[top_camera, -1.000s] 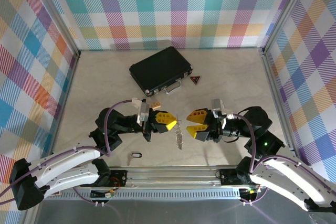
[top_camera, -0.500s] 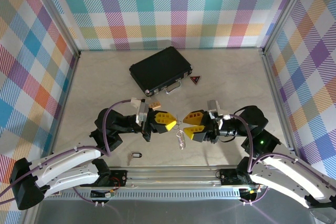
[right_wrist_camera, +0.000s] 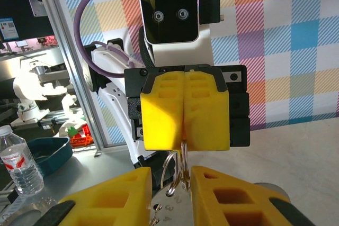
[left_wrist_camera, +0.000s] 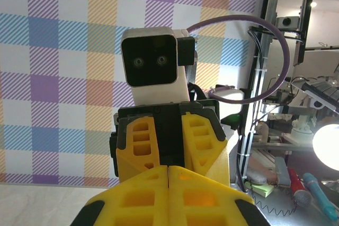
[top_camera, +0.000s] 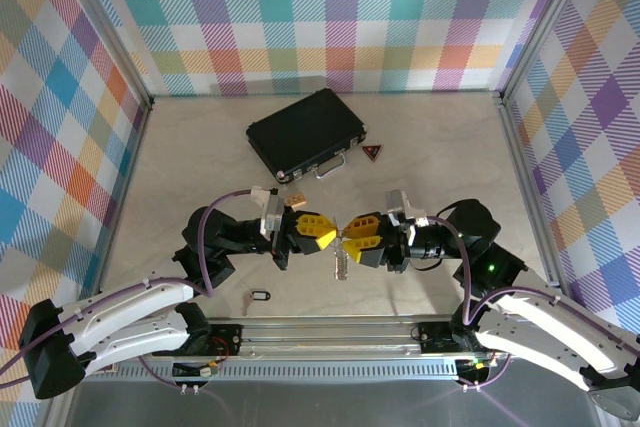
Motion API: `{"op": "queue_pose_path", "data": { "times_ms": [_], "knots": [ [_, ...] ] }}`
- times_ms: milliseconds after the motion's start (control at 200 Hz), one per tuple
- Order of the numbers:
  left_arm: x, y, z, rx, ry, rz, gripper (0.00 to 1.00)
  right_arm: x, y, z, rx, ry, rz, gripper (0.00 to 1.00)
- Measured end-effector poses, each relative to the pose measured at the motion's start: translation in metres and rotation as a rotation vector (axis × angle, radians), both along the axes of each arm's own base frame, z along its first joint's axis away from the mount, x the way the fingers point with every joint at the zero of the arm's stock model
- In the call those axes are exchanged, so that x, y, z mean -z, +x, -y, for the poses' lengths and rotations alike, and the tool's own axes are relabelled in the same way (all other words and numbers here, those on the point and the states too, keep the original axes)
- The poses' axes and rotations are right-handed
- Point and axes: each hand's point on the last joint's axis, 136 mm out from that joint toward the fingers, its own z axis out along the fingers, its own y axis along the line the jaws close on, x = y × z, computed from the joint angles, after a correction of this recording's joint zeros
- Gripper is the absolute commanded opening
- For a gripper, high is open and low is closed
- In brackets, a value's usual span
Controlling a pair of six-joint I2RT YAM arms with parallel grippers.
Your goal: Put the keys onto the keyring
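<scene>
Centre frame: left hand [top_camera: 326, 235] clenches the keys [top_camera: 342, 263] by their loop [right_wrist_camera: 177, 169]; right hand [top_camera: 356, 238] parted around it. Probably light, slippery, dangling: pinch the loop.

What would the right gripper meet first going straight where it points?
Probably the keys, hanging from the shut left gripper just ahead of the open right gripper; the left gripper itself is close behind.
</scene>
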Motion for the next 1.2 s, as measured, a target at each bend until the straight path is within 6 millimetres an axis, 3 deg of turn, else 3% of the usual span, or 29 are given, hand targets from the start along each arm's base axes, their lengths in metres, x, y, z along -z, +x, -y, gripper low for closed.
{"op": "queue_pose_path", "data": {
  "times_ms": [285,485,850,1200],
  "knots": [
    [0.001,0.0,0.0,-0.001,0.002,-0.002,0.0,-0.003,-0.001,0.006,0.026,0.022,0.014,0.36],
    [0.003,0.0,0.0,-0.001,0.006,-0.004,0.0,-0.009,-0.001,0.014,0.062,0.051,0.03,0.38],
    [0.003,0.0,0.0,0.0,0.004,-0.003,0.0,-0.003,0.01,0.009,0.102,0.034,0.009,0.42],
    [0.001,-0.001,-0.001,0.0,0.001,0.0,0.0,0.004,0.015,0.003,0.105,0.01,-0.013,0.36]
  ]
}}
